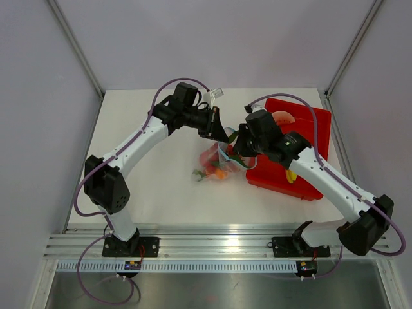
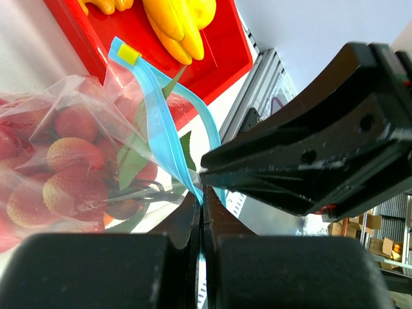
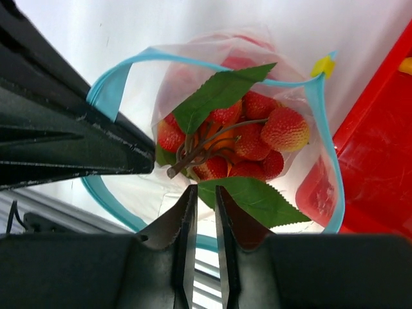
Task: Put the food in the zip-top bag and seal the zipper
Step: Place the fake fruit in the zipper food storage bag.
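Note:
The clear zip-top bag [image 1: 212, 164] lies mid-table with its mouth pulled up and open. It holds the food [image 3: 257, 138], a cluster of red berries with green leaves and a brown stem, also seen in the left wrist view [image 2: 71, 174]. My left gripper [image 2: 203, 193] is shut on the light blue zipper [image 2: 158, 122] at one lip. My right gripper [image 3: 205, 188] points into the mouth from the other side. Its jaws stand a narrow gap apart, empty, with a leaf of the cluster beyond them. The zipper [image 3: 106, 90] loops around it. Both grippers [image 1: 222, 136] [image 1: 237, 151] nearly touch.
A red tray [image 1: 302, 187] stands right of the bag, almost touching it. On it are yellow toy bananas [image 2: 174, 22] and a pale round fruit [image 1: 283, 118].

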You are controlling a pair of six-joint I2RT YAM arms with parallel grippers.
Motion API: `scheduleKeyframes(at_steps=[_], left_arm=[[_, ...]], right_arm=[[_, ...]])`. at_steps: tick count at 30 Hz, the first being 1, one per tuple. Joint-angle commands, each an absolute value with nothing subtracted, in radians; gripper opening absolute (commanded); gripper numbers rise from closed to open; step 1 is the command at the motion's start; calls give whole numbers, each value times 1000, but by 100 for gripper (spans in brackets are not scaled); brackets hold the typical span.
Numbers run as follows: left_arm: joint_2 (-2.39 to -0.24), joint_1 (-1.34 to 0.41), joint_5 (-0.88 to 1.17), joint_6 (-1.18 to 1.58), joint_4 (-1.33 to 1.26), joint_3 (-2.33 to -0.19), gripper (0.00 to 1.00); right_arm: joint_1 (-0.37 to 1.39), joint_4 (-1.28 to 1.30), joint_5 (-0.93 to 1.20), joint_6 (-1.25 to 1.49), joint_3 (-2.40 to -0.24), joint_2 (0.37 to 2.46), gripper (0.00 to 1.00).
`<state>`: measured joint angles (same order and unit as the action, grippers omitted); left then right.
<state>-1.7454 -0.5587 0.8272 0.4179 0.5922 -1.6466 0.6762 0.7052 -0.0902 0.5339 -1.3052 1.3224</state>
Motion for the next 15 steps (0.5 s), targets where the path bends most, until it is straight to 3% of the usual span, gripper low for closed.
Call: scheduleKeyframes(at_steps=[1, 9, 15], left_arm=[[-1687, -560, 874, 414, 546, -1652, 0], [-1669, -560, 874, 425, 535, -1638, 0], [-1661, -560, 870, 417, 538, -1620, 0]], right_arm=[[683, 716, -5, 463, -1319, 1330, 24], [683, 661, 45, 449, -1310, 1489, 20], [680, 658, -78, 471, -1305, 1401, 19]])
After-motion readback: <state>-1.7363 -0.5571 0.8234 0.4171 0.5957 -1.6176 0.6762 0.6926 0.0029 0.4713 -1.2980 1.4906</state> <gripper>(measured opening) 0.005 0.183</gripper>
